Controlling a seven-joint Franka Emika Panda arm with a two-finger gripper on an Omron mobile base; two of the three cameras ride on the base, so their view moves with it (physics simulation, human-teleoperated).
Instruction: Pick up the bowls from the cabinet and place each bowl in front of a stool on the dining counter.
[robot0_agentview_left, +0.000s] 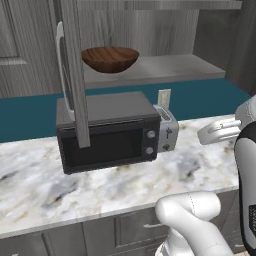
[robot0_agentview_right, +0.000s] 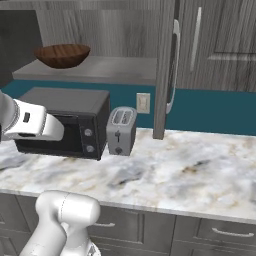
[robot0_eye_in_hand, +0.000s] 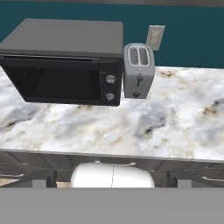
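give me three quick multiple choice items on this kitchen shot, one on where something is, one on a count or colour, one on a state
1. Where is the wooden bowl?
A. on the cabinet shelf
B. on the microwave
C. on the worktop

2. How many slots does the toaster have?
A. one
B. two
C. four

3. The cabinet door is:
A. shut
B. missing
C. swung open

Answers: 1 A, it rests on the grey shelf above the microwave. 2 B, two slots show on its top. 3 C, the door stands edge-on, baring the shelf.
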